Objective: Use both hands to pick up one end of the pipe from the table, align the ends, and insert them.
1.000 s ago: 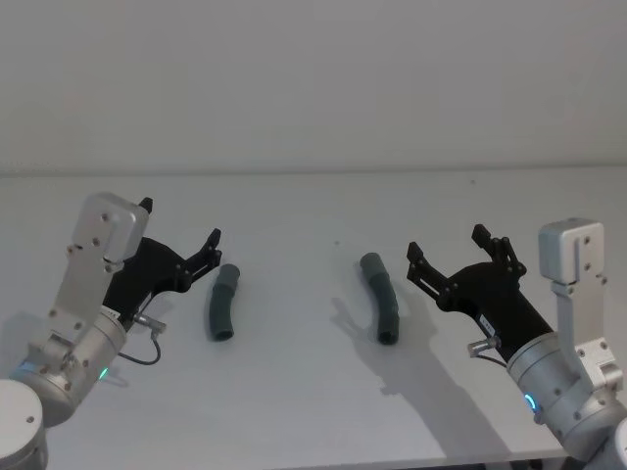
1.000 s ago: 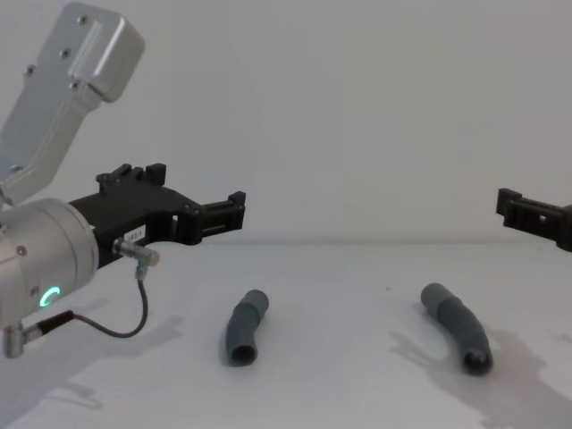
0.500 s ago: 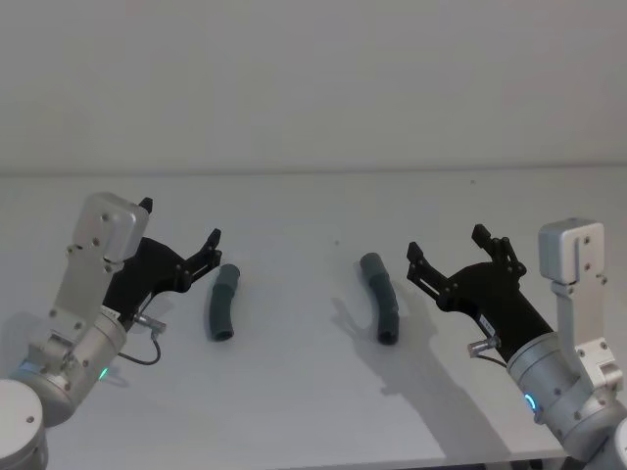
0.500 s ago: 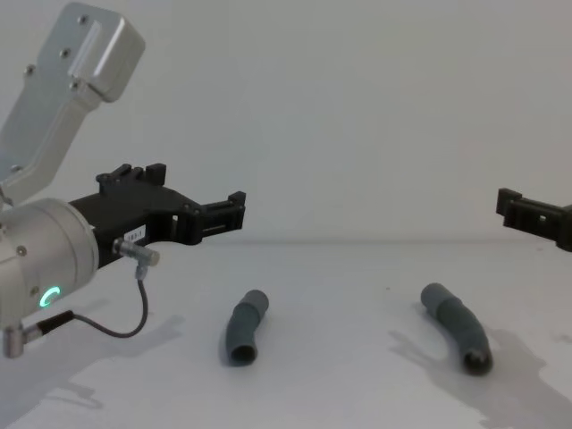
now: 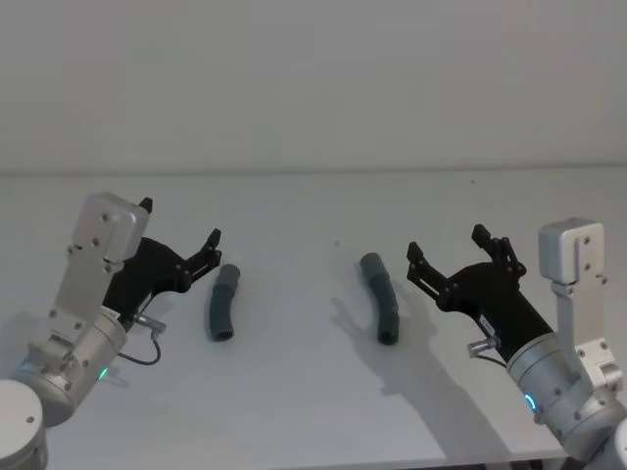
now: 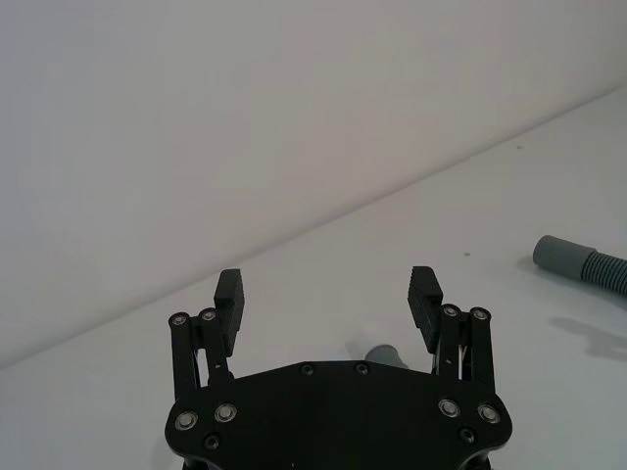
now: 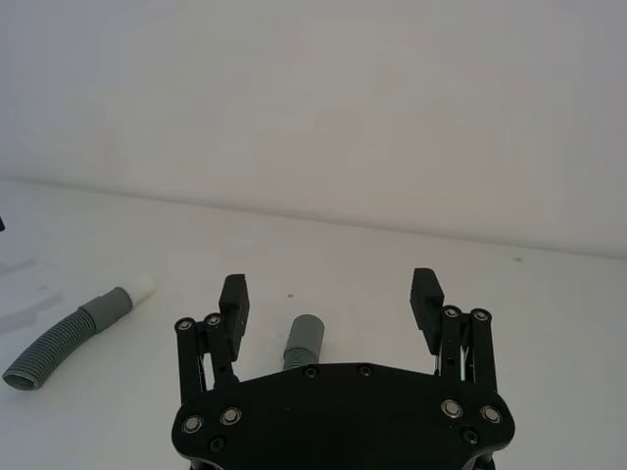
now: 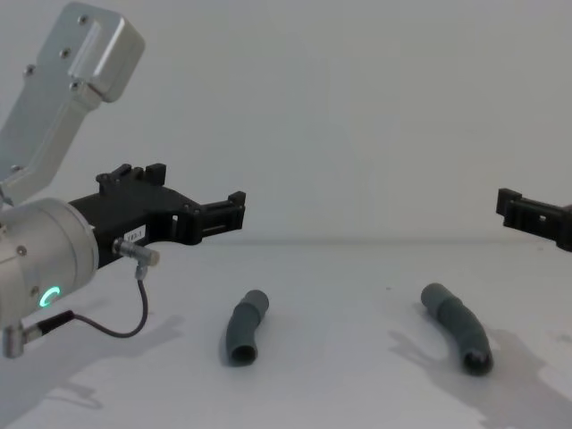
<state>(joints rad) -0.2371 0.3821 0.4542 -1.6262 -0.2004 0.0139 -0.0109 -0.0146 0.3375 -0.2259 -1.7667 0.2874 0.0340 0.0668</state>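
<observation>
Pipe's left piece (image 5: 222, 303) lies flat on the table (image 5: 294, 411), left of centre in the head view. The right piece (image 5: 380, 297) lies just right of centre, well apart from it. I see my left gripper (image 5: 180, 221) at the left side of the frame, fingers spread wide and empty, hanging above the table just beside the left piece. My right gripper (image 5: 447, 241), at lower right, is likewise spread and holds nothing, near the right piece. In the right wrist view the left piece shows a plain grey end (image 7: 142, 287).
</observation>
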